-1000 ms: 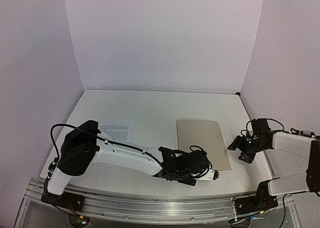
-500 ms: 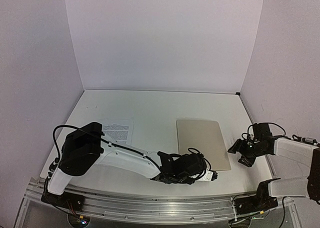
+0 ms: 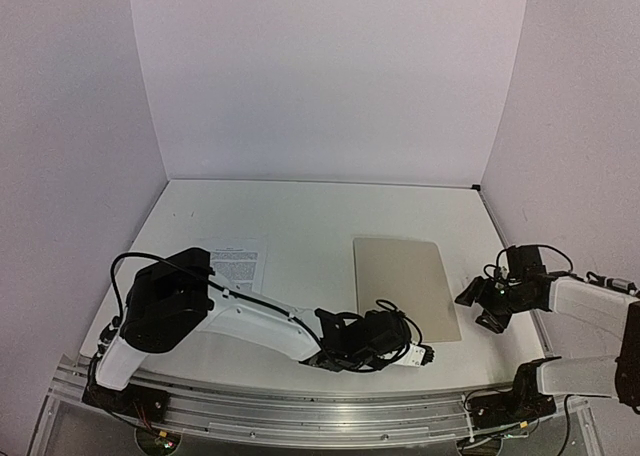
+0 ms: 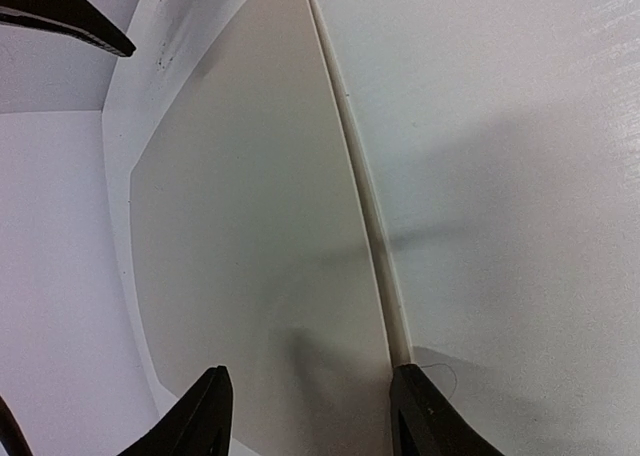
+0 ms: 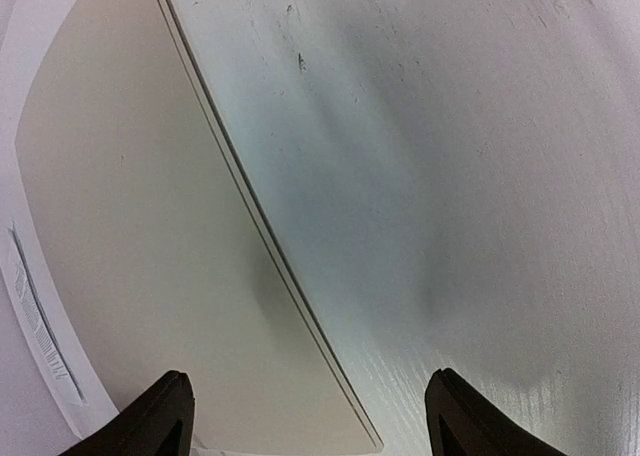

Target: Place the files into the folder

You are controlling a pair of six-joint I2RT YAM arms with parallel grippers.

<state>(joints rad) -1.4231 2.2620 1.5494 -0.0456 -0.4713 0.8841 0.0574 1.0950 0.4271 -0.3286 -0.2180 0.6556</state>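
Observation:
The folder (image 3: 405,287) lies shut and flat, a beige rectangle right of the table's middle. One file (image 3: 235,261), a white sheet with black text, lies flat at the left. My left gripper (image 3: 424,354) is open and low at the folder's near edge. In the left wrist view the gripper (image 4: 312,418) is open over the folder (image 4: 250,226), with one finger (image 4: 420,416) at its edge. My right gripper (image 3: 472,298) is open beside the folder's right edge. In the right wrist view the gripper (image 5: 310,421) straddles that edge of the folder (image 5: 140,226), holding nothing.
White walls close the table (image 3: 310,216) at the back and both sides. A metal rail (image 3: 300,406) runs along the near edge. The left arm (image 3: 250,321) stretches across the near part of the table, between the sheet and the folder.
My left gripper has sunk a little and drawn slightly toward the near edge by the folder's corner. My right gripper has shifted slightly right. Folder and sheet have not moved.

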